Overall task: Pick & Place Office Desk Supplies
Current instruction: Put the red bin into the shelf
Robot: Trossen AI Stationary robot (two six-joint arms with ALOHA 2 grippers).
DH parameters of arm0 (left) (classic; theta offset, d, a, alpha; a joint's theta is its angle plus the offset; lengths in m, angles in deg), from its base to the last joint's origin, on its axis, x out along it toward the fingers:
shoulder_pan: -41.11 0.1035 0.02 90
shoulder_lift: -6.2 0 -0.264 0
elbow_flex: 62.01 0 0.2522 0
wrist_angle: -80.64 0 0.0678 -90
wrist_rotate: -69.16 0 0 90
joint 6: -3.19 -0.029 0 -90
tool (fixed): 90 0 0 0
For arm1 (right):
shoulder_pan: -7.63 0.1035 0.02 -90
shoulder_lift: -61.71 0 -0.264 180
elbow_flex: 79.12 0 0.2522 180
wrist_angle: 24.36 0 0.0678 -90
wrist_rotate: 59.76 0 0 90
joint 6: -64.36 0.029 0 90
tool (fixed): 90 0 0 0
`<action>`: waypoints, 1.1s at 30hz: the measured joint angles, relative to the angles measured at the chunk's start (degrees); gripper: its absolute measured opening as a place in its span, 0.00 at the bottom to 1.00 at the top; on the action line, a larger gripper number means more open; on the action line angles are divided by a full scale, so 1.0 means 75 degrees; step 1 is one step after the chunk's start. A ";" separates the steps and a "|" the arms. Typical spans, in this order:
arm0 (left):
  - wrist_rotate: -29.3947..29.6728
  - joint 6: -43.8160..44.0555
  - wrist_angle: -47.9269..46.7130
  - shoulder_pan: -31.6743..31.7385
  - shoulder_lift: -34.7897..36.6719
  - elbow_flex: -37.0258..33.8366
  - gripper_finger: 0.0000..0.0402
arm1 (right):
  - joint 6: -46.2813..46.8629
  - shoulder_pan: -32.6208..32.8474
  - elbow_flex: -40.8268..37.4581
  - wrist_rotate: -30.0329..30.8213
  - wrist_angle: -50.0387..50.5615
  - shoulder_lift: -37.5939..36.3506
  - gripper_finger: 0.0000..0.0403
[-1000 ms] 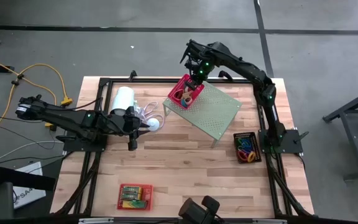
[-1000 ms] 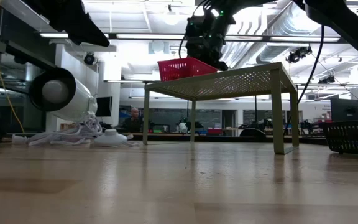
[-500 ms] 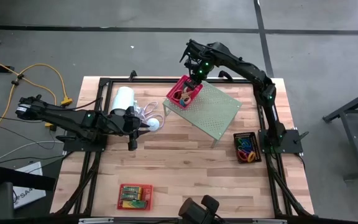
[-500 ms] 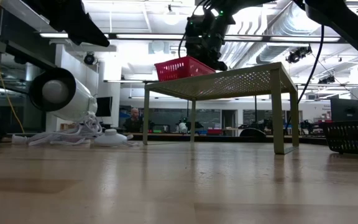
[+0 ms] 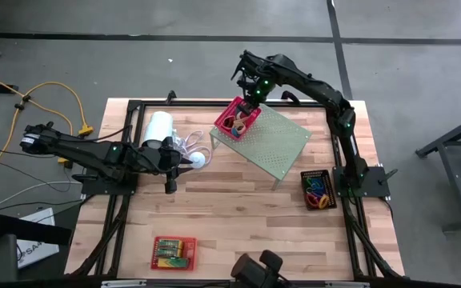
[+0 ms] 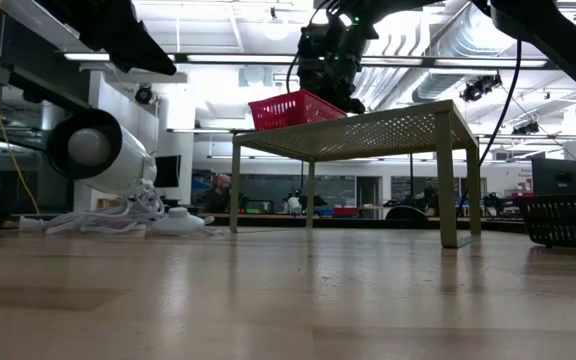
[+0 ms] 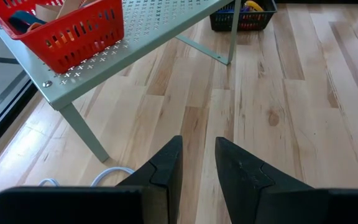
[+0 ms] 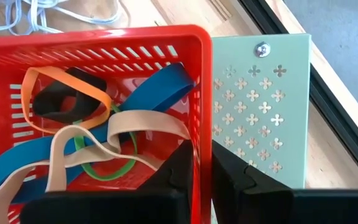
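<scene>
One change: between the earlier high and low views and these, the red mesh basket [image 5: 238,118] has slid a little along the pale green perforated shelf [image 5: 274,144] and now sits flat at the shelf corner.
Right claw [image 8: 202,167]: its fingers straddle the basket's rim wall, one inside, one outside, set narrow; whether they still pinch the wall or have begun to let go I cannot tell.
Meaning for the task: I judge the basket delivered onto the shelf, with release and withdrawal the step in hand.
Basket contents: just ahead of the right claw lie rubber bands [image 8: 98,134], tan, blue, orange, green and a dark one.
Left claw [image 7: 197,163]: hovers with a narrow gap and nothing between the fingers, well apart from the basket, above bare bench [image 7: 278,124].
Only the right wrist view: shows the bands and the rim between the fingers.
The low and left wrist views: show the basket bottom resting on the shelf top.
The high view: shows the black basket [image 5: 316,189] and the red tray of boxes [image 5: 173,251], both far from either claw.
</scene>
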 joint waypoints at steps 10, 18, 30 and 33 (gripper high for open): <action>0.0000 -0.0003 0.0000 0.0002 0.0000 0.0000 0.22 | -0.0119 -0.0062 0.0001 -0.0018 -0.0250 -0.0040 0.08; 0.0000 -0.0003 -0.0002 0.0003 -0.0003 0.0000 0.22 | -0.0195 -0.0105 0.0006 -0.0114 -0.0366 -0.0238 0.08; 0.0000 -0.0003 -0.0001 0.0003 -0.0002 0.0000 0.22 | -0.0309 -0.0119 0.0006 -0.0258 -0.0569 -0.0353 0.08; 0.0000 -0.0003 -0.0003 0.0000 -0.0003 -0.0003 0.22 | -0.0323 -0.0151 0.0006 -0.0214 -0.0582 -0.0430 0.08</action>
